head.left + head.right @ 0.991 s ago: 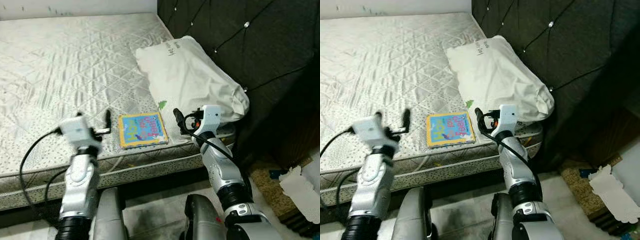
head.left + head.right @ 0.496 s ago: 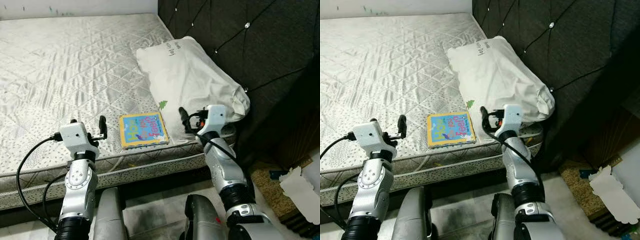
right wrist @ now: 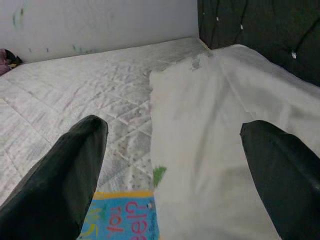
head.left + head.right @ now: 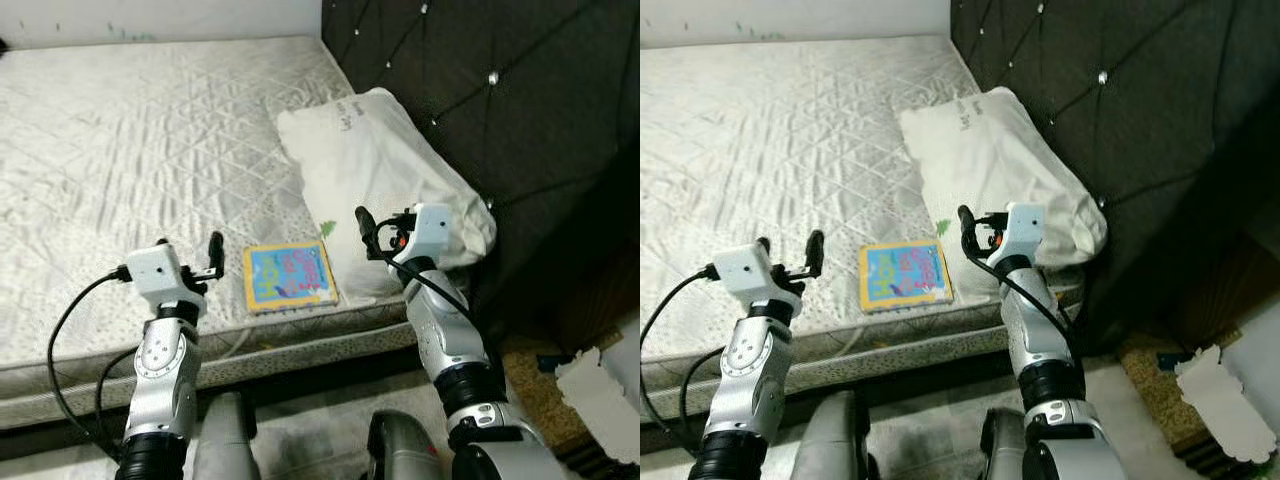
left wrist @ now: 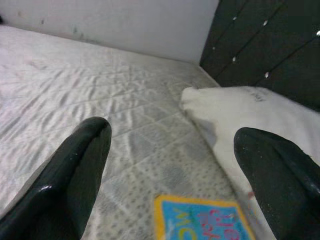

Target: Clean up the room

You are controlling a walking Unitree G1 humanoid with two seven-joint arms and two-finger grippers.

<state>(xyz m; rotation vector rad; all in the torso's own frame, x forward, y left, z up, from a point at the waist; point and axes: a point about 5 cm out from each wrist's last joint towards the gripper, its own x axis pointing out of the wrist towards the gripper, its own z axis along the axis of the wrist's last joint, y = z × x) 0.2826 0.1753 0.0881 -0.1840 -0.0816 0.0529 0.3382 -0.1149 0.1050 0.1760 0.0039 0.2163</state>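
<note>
A colourful children's book (image 4: 290,277) lies flat near the front edge of the bare quilted mattress (image 4: 130,150), touching the near end of a white pillow (image 4: 385,165). My left gripper (image 4: 188,250) hovers open above the mattress edge, just left of the book (image 5: 200,220). My right gripper (image 4: 385,228) is held open over the pillow's near corner, to the right of the book (image 3: 122,222). Nothing sits between either pair of fingers. In both wrist views the book lies low between the spread fingertips, with the pillow (image 3: 225,150) beyond it.
A dark tufted headboard (image 4: 500,90) rises right behind the pillow. On the floor at the right lie white torn paper (image 4: 600,385) and clutter. A pale wall (image 4: 150,20) borders the far side of the bed. My legs stand against the bed's front edge (image 4: 300,345).
The head camera has shifted a little. My left gripper rose a little and stayed near the book's left side. My right gripper moved slightly toward the pillow. The book has not moved.
</note>
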